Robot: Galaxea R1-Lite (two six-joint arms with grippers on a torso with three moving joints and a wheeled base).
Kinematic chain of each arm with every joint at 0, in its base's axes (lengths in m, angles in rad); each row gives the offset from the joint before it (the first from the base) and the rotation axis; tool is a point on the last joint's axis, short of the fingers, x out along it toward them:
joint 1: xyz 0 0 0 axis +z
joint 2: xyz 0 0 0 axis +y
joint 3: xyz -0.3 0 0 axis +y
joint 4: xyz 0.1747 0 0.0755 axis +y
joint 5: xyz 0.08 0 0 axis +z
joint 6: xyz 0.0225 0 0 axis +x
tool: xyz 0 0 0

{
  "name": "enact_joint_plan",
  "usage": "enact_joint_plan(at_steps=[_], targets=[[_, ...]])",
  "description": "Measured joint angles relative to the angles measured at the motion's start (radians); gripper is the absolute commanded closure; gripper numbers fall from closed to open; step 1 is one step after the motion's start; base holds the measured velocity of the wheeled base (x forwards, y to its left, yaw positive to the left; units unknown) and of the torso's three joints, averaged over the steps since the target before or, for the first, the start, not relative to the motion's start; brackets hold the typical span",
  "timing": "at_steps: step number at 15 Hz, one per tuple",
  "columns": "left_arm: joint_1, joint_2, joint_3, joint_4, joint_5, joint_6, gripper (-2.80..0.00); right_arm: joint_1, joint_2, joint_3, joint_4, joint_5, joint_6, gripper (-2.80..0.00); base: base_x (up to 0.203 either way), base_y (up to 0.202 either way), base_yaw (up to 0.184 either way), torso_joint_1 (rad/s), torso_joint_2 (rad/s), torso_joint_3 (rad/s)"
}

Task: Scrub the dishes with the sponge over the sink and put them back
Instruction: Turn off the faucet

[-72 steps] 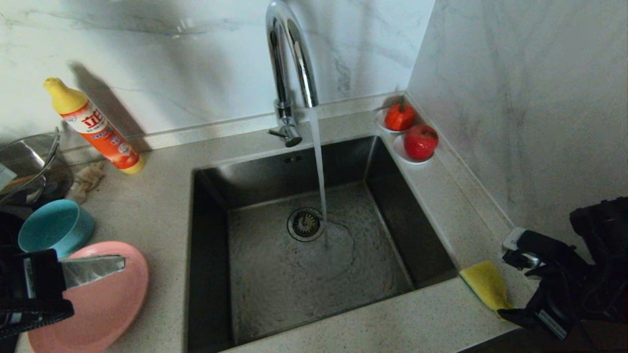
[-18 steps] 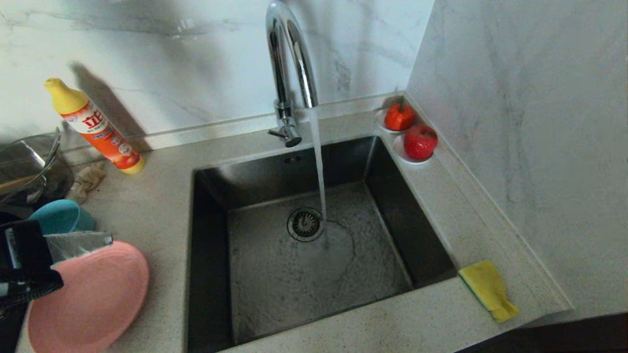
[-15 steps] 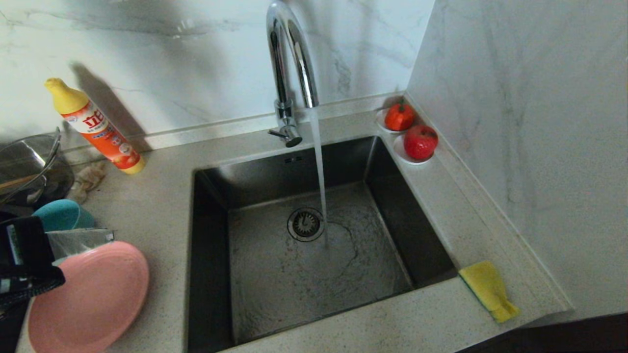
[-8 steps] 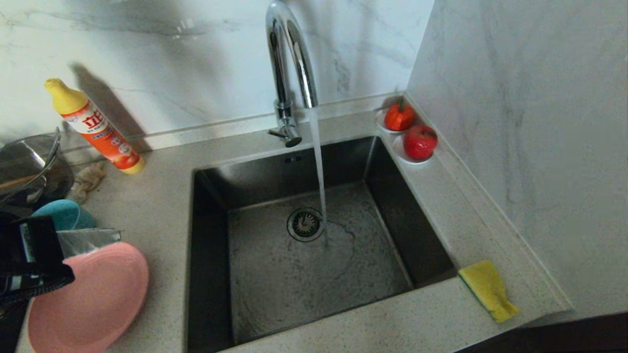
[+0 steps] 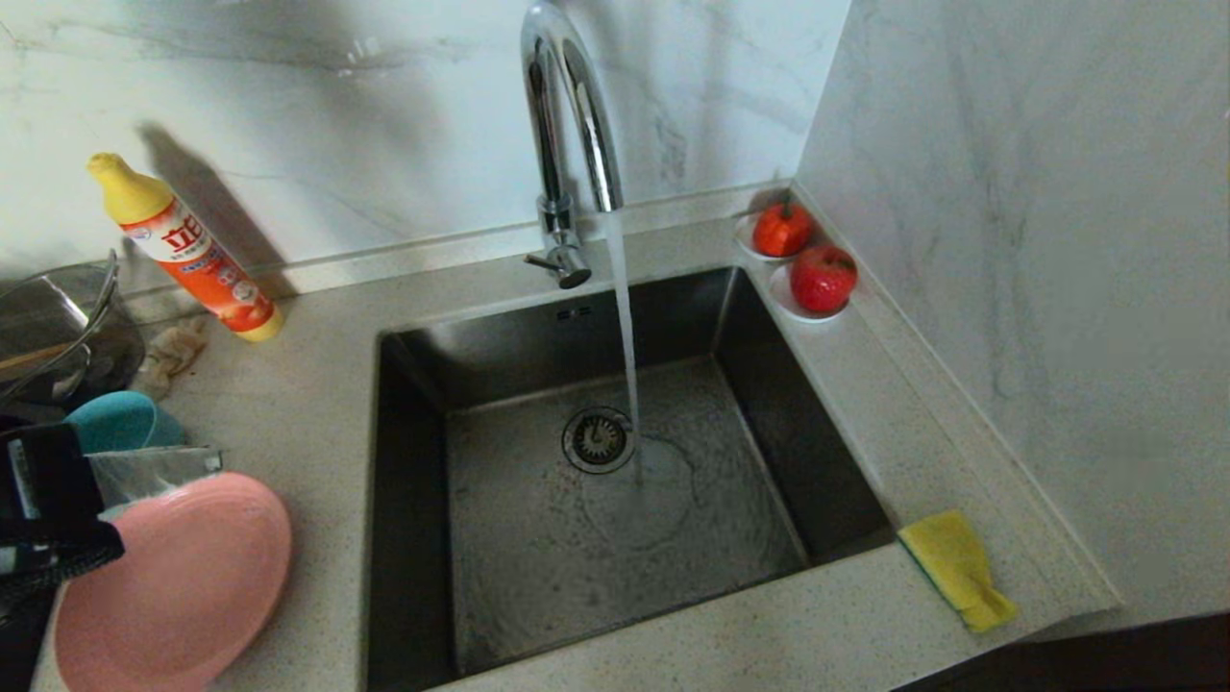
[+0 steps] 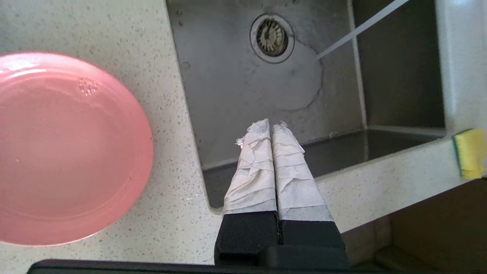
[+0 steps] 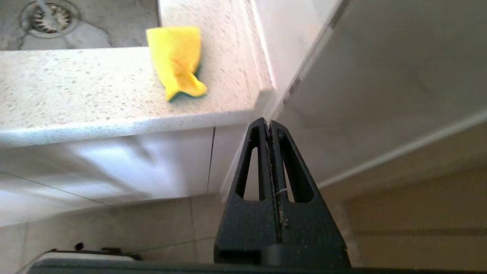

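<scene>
While water runs, the sponge (image 5: 956,569) lies lengthwise along the counter's right edge.

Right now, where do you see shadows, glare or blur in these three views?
Head view: the detergent bottle throws a dark shadow on the wall, and the tap shows bright glare. Left wrist view: the plate has soft highlights. Right wrist view: the sponge and cabinet front look blurred.

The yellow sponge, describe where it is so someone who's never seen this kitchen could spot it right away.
Start at the square stainless-steel sink with water running from the tall chrome tap. Go to the sink's near right corner on the speckled counter. The rectangular yellow foam sponge lies there alone, the only yellow item on that side, with a thin dark green edge.
</scene>
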Motion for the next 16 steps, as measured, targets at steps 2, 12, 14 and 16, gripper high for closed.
enact_joint_plan(at_steps=[2, 12, 14, 16], targets=[[0.0, -0.017, 0.002, 0.0, -0.003, 0.0, 0.0, 0.0, 0.0, 0.013, -0.031, 0.008, -0.013, 0.0, 0.0, 0.0, 0.0, 0.0, 0.0, 0.0], [0.0, -0.068, 0.026, 0.008, -0.001, -0.003, 0.0, 0.001, 0.0, 0.035, -0.015, 0.027, 0.148, 0.0, 0.0, 0.0, 0.0, 0.0, 0.0, 0.0], [0.0, -0.075, 0.027, 0.007, -0.004, -0.003, 0.0, 0.001, 0.0, 0.039, -0.019, 0.03, 0.154, 0.0, 0.0, 0.0, 0.0, 0.0, 0.0, 0.0], [0.0, -0.083, 0.034, 0.009, -0.011, -0.003, 0.0, 0.001, 0.0, 0.04, -0.018, 0.031, 0.154, 0.0, 0.0, 0.0, 0.0, 0.0, 0.0, 0.0]])
